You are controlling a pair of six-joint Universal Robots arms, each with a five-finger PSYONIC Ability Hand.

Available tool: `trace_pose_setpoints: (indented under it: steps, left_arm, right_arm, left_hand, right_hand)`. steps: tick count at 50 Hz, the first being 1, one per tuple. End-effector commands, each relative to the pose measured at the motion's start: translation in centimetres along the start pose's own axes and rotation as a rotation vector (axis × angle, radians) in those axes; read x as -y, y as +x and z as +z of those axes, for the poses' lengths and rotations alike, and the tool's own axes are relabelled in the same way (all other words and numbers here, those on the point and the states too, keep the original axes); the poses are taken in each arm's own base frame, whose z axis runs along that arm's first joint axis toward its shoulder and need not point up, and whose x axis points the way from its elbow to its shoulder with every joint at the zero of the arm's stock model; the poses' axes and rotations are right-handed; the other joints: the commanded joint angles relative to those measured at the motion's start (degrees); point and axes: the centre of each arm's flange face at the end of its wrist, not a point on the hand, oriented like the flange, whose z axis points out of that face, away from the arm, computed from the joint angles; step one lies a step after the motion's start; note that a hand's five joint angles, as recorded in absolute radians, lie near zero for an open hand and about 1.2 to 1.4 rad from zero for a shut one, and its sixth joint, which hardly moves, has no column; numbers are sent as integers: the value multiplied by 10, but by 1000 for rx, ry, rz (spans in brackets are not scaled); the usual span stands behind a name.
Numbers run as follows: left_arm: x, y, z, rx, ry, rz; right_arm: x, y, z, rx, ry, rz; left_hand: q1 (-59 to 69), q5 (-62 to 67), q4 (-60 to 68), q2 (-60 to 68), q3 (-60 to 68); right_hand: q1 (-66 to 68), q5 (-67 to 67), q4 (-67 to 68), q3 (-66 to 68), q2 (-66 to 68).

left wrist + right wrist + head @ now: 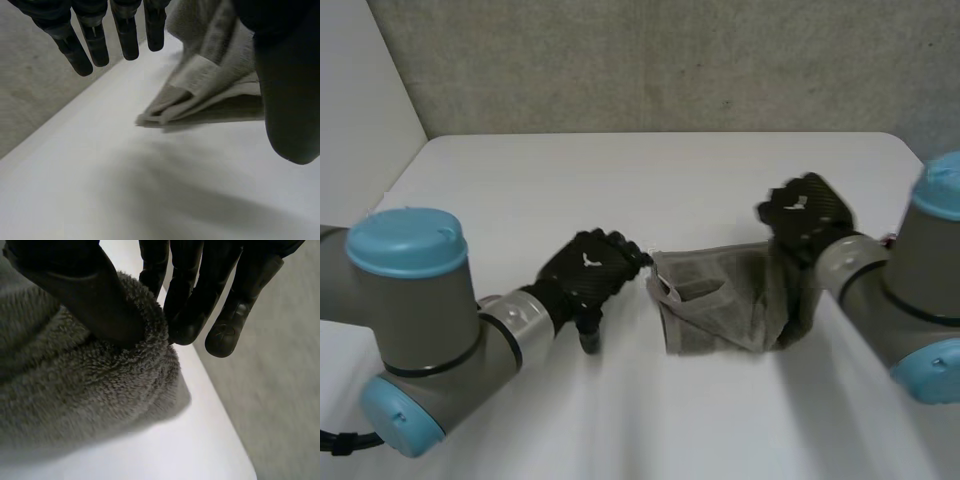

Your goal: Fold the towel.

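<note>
A grey towel (730,300) lies folded into a small bundle on the white table (620,190), right of the middle. My left hand (588,275) is moving above the table just beside the bundle's left end, fingertips close to its far left corner. Its own wrist view has the fingers (85,45) straight and spread apart from the thumb, with the towel's layered corner (200,90) lying beyond them, ungripped. My right hand (807,215) is at the bundle's far right edge. There the thumb (85,295) presses into the pile and curled fingers (190,310) close against the rolled towel edge (125,375), pinching it.
The table's far edge meets a grey wall (670,60). Bare tabletop stretches in front of the towel and behind it. My left arm (420,320) crosses the near left part of the table, and my right arm (900,290) comes in from the near right.
</note>
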Motion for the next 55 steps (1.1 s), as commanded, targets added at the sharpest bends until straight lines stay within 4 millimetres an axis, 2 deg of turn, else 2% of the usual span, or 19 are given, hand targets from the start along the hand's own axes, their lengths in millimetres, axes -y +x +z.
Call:
trace_pose_setpoints:
  steps: [1, 3, 9, 10, 11, 12, 14, 15, 16, 17, 18, 22, 23, 25, 33, 36, 46, 49, 55]
  left_arm:
    - [7, -12, -3, 51, 18, -65]
    - [9, -12, -4, 57, 22, -72]
    - [12, -13, -4, 67, 30, -69]
    - [14, -13, -4, 68, 37, -66]
    - [17, -13, -3, 73, 45, -65]
    - [17, -13, -3, 73, 45, -65]
    - [25, -15, -1, 78, 75, -57]
    - [25, -15, -1, 78, 75, -57]
    - [31, -15, 1, 80, 98, -59]
    - [31, -15, 1, 80, 98, -59]
    - [39, -13, 3, 76, 123, -65]
    - [62, -15, 10, 86, 194, -115]
    - [62, -15, 10, 86, 195, -115]
    - [67, -15, 15, 93, 210, -134]
    - [82, -6, 44, 108, 260, -242]
    - [81, 6, 57, 77, 252, -266]
    - [43, 40, 108, -1, 112, -281]
    - [29, 44, 118, -7, 73, -285]
    - [11, 47, 116, 5, -22, -295]
  right_arm:
    - [41, -66, -11, 203, 157, -43]
    - [48, -96, -14, 276, 175, -57]
    - [43, -107, -15, 326, 124, -52]
    - [43, -107, -16, 329, 113, -45]
    - [44, -105, -18, 325, 104, -24]
    - [44, -105, -18, 325, 104, -24]
    - [53, -88, -23, 283, 109, 69]
    - [53, -88, -23, 283, 110, 69]
    - [62, -70, -29, 244, 125, 137]
    - [62, -70, -29, 244, 125, 137]
    - [64, -52, -32, 205, 127, 213]
    - [54, -12, -34, 111, 102, 401]
    - [54, -12, -34, 111, 102, 401]
    - [50, 11, -38, 56, 94, 455]
    - [19, 38, -32, -11, 11, 486]
    - [14, 38, -28, -1, 1, 492]
    - [-30, -8, 18, 159, -129, 539]
    - [-42, -18, 27, 190, -178, 550]
    - [-52, -26, 35, 226, -236, 562]
  left_hand:
    - [-31, -123, -35, -27, -22]
    - [-32, -125, -37, -29, -23]
    - [-32, -125, -37, -29, -23]
    - [-34, -127, -39, -31, -25]
    - [-34, -127, -39, -31, -25]
    - [-34, -127, -39, -31, -25]
    - [-34, -127, -39, -31, -25]
    - [-34, -127, -39, -31, -25]
    - [-34, -127, -39, -31, -25]
    - [-34, -127, -39, -31, -25]
    - [-34, -127, -39, -31, -25]
    - [-27, -120, -32, -24, -18]
    - [-27, -120, -32, -24, -18]
    - [-26, -118, -30, -22, -16]
    - [-22, -115, -27, -19, -13]
    - [-20, -113, -25, -17, -11]
    - [-20, -113, -25, -17, -11]
    - [-19, -111, -24, -16, -10]
    - [-20, -113, -25, -17, -11]
  right_hand:
    - [59, 47, 31, 38, 77]
    - [59, 47, 31, 38, 77]
    - [59, 47, 31, 38, 77]
    - [-5, -17, -34, -26, 13]
    - [-161, -173, -189, -182, -142]
    - [-162, -174, -191, -183, -144]
    - [-408, -420, -437, -429, -390]
    - [-410, -422, -438, -430, -391]
    - [-570, -582, -598, -590, -551]
    - [-571, -583, -599, -592, -553]
    - [-641, -653, -669, -662, -623]
    - [-641, -653, -669, -662, -623]
    - [-641, -653, -669, -662, -623]
    - [-641, -653, -669, -662, -623]
    - [-641, -653, -669, -662, -623]
    - [-641, -653, -669, -662, -623]
    - [-641, -653, -669, -662, -623]
    - [-641, -653, -669, -662, -623]
    - [-641, -653, -669, -662, -623]
